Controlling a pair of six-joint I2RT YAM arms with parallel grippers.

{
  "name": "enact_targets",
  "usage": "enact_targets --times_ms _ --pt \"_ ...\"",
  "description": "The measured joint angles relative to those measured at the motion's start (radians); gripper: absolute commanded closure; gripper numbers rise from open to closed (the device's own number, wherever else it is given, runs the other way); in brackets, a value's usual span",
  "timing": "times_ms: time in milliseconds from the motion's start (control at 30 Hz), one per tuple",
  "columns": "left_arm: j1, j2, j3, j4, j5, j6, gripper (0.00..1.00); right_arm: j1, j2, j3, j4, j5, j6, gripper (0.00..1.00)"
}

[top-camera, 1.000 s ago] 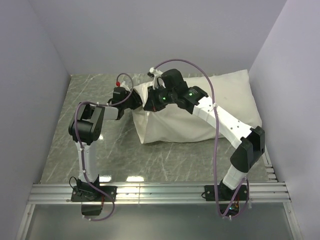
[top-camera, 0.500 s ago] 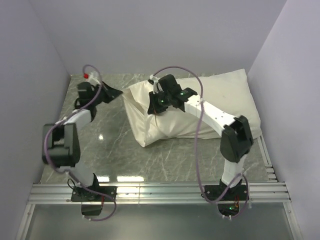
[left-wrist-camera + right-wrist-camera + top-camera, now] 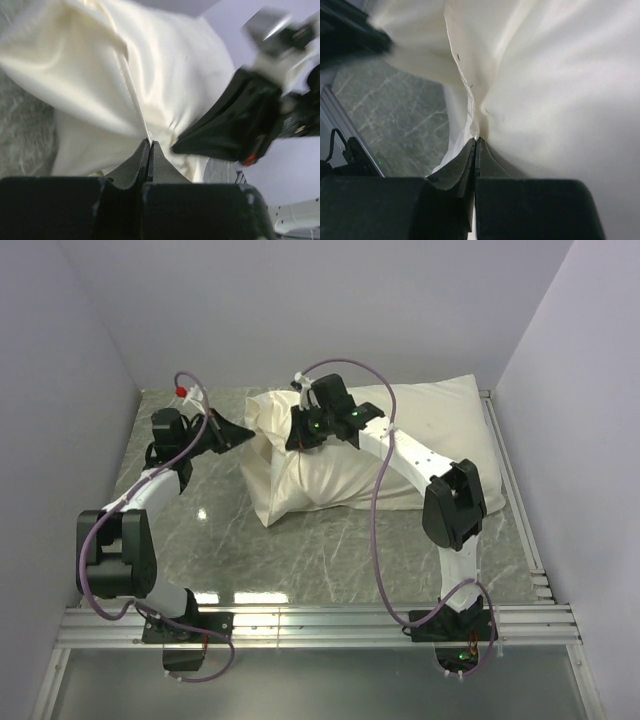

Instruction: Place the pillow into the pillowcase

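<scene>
Your left tool [image 3: 150, 145] and right tool [image 3: 476, 141] each pinch the hem of the thin cream shiny pillowcase [image 3: 310, 485]. That is probably to draw it over the plump white stuffed pillow [image 3: 450, 415], which lies right of centre on the grey marbled desk [image 3: 330, 550].

Two arms stand at the one tabletop [image 3: 330, 540]: the left arm [image 3: 150, 490] and the right arm [image 3: 420, 455]. That makes two end effectors, the left end effector [image 3: 150, 145] and the right end effector [image 3: 476, 142]. I count one pillowcase [image 3: 295, 480], one pillow [image 3: 450, 425] and two purple cables [image 3: 380, 530].
</scene>
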Motion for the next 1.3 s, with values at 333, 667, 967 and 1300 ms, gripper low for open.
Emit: enact_targets --times_ms 333,667,967,1300 --pt "-0.022 0.031 -0.004 -0.165 0.083 0.126 1.00 0.056 -0.064 0.085 -0.188 0.059 -0.270 0.06" --pt "0.112 0.031 -0.003 -0.367 0.089 0.280 1.00 0.315 -0.240 -0.179 -0.198 0.269 -0.594 0.03" --pt "0.124 0.044 -0.002 -0.443 -0.013 0.364 1.00 0.262 0.108 0.137 -0.264 0.397 -0.323 0.10" --pt "0.187 0.084 0.003 -0.466 0.046 0.607 0.81 0.196 0.138 0.099 -0.264 0.401 -0.255 1.00"
